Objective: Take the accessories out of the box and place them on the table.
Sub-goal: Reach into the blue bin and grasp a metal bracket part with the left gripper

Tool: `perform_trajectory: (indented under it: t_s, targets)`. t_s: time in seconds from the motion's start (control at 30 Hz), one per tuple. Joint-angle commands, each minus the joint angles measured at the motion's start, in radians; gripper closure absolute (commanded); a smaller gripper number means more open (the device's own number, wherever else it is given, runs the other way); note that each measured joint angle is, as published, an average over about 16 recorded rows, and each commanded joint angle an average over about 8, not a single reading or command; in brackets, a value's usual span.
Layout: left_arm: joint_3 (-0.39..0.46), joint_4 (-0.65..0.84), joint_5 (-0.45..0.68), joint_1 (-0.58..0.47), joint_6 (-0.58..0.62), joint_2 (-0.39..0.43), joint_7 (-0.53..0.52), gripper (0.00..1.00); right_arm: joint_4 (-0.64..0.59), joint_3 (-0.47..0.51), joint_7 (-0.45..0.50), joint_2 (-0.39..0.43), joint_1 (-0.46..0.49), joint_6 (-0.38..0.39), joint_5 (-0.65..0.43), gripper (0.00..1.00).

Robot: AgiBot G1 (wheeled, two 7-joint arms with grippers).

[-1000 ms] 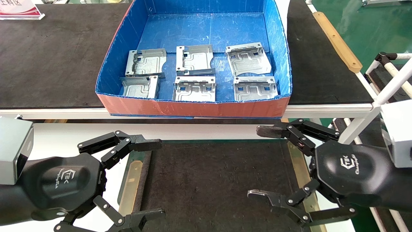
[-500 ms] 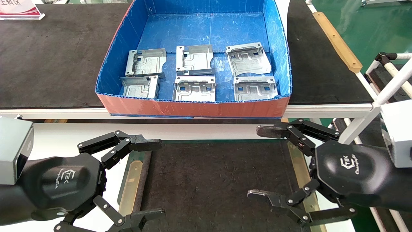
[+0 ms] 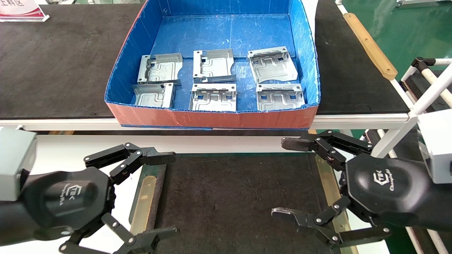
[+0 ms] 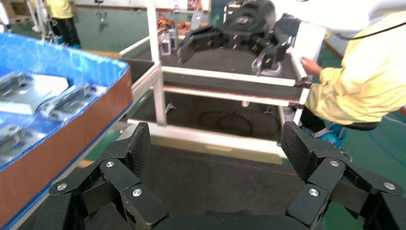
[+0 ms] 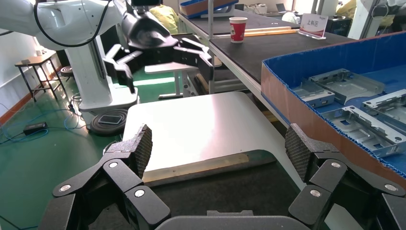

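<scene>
Several silver stamped plates, the accessories (image 3: 213,97), lie in two rows in the near half of the box (image 3: 212,118), blue inside and orange-red outside, on the black bench. They also show in the right wrist view (image 5: 347,86) and the left wrist view (image 4: 28,93). My left gripper (image 3: 166,195) is open and empty over the left edge of the table's dark felt mat (image 3: 233,197). My right gripper (image 3: 286,178) is open and empty over the mat's right edge. Both are below the box's front wall, apart from it.
The box sits on a long black-topped bench (image 3: 53,63) with a white rim. A white sign (image 3: 21,10) stands at its far left. A white tube frame (image 3: 427,88) stands to the right. A red paper cup (image 5: 238,28) and a person in yellow (image 4: 368,76) are farther off.
The left arm has shifted slightly to the left and down. The right arm, the box and the plates have not moved.
</scene>
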Motion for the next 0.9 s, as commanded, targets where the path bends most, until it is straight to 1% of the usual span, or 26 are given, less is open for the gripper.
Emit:
perform_trajectory:
  t_s: [0.03, 0.17, 0.47, 0.9]
  targets:
    - [0.001, 0.003, 0.008, 0.001, -0.007, -0.001, 0.003, 0.0, 0.0, 0.0, 0.0, 0.0, 0.0, 0.0, 0.0, 0.0]
    - [0.004, 0.016, 0.04, -0.013, -0.048, 0.005, 0.0, 0.0, 0.0, 0.0, 0.0, 0.0, 0.0, 0.0, 0.0, 0.0]
    - [0.03, 0.037, 0.128, -0.067, -0.173, 0.047, -0.052, 0.0, 0.0, 0.0, 0.0, 0.0, 0.0, 0.0, 0.0, 0.0]
    - [0.085, 0.128, 0.259, -0.199, -0.319, 0.161, -0.108, 0.0, 0.0, 0.0, 0.0, 0.0, 0.0, 0.0, 0.0, 0.0]
